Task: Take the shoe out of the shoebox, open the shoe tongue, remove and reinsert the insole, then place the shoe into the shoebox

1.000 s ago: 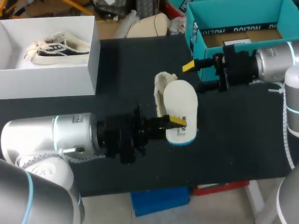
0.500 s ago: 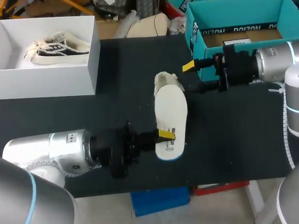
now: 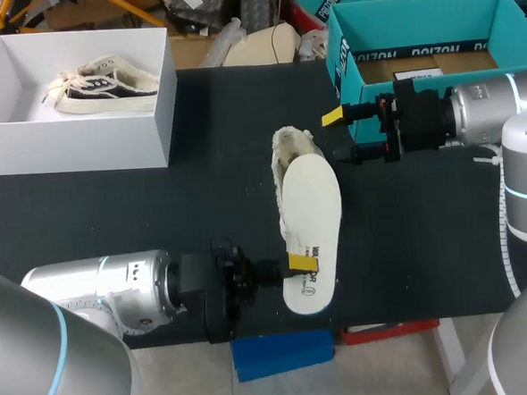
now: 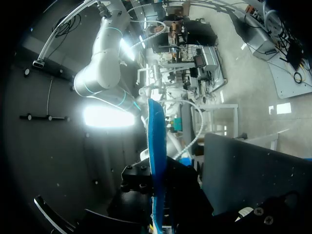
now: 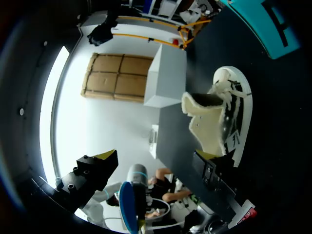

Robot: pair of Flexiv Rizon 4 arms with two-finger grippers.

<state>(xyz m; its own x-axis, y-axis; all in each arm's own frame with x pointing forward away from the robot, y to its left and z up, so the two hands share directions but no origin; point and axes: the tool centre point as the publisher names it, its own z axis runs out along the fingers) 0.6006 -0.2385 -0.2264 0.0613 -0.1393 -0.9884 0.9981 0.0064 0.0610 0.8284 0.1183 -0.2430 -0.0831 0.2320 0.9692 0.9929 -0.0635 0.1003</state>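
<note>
Over on your far left, a white box (image 3: pixel 160 123) is sitting with a sneaker (image 3: pixel 104 84) inside, well out of the way. Moving to the middle, your left gripper (image 3: pixel 301 262) is pinching the near end of the insole (image 3: pixel 310 204), fingers closed on it. The insole is pointing lengthwise away from you, with its far end overlapping the fuzzy shoe (image 3: pixel 287 147) lying on the table just beyond. I'm guessing the reinsert is coming, straight along that line. Your right gripper (image 3: pixel 342 137) is hanging wide apart and empty just right of the shoe, so it's the nearer one for steadying. Nothing's blocking, and the teal box (image 3: pixel 345 67) is sitting behind it.
</note>
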